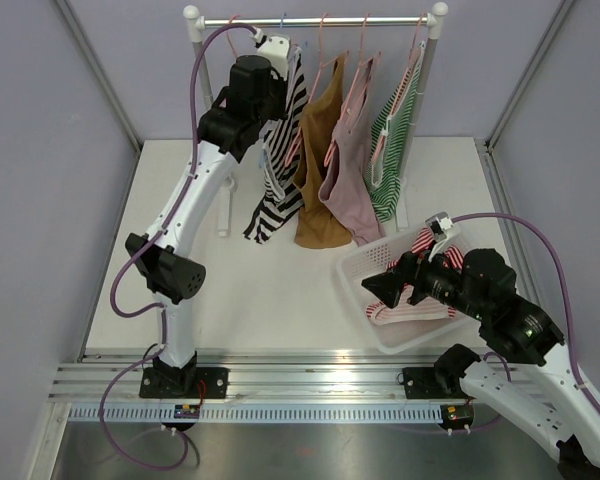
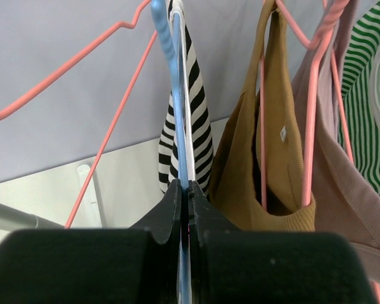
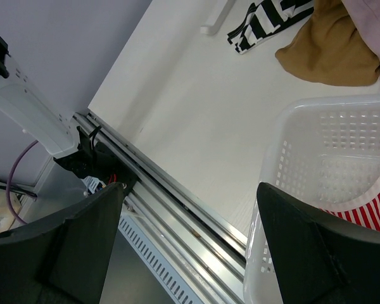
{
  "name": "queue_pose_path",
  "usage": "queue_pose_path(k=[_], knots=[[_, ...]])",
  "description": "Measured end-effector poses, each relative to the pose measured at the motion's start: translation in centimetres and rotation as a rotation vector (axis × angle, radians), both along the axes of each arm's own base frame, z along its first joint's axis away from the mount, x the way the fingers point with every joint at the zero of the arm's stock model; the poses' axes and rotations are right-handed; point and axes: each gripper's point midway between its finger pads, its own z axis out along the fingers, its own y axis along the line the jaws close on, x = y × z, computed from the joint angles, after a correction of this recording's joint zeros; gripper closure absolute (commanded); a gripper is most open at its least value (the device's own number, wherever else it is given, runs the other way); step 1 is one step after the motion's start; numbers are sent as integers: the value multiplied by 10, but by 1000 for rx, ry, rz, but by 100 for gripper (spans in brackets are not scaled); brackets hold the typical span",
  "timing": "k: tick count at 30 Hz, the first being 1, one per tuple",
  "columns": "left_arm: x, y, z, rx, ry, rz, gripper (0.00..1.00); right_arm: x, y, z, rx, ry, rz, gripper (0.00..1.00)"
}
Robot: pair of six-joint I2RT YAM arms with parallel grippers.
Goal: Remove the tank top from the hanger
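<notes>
**Hanger gripped**

Your left end effector (image 2: 185, 201) is pinching the light blue plastic hanger (image 2: 168, 63) carrying the black-and-white striped tank top (image 2: 193, 107). Your right end effector (image 3: 190, 202) is spread above the white plastic basket (image 3: 342, 126).

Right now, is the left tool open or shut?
Shut. On the left tool, both fingers pinch the blue hanger, no gap in the wrist view.

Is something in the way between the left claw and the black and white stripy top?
Nothing visible is. The left claw is shut on the blue hanger that carries the black and white striped top. The brown top hangs close beside it, off to the side, not in between.
</notes>
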Motion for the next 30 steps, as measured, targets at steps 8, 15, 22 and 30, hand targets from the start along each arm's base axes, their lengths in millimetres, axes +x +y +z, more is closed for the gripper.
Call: queue_pose_path(k=[8,15,22,30], knots=[[-10,13,12,10,-3,40,100,-2,2,5,18,-10,16,7],[-43,29,55,-29,-56,37,100,-4,4,7,28,-17,30,5],[-83,47,81,-67,-62,33,100,-7,5,21,66,-61,49,0],[-177,86,59,-118,56,30,100,-5,16,53,168,-171,91,1]])
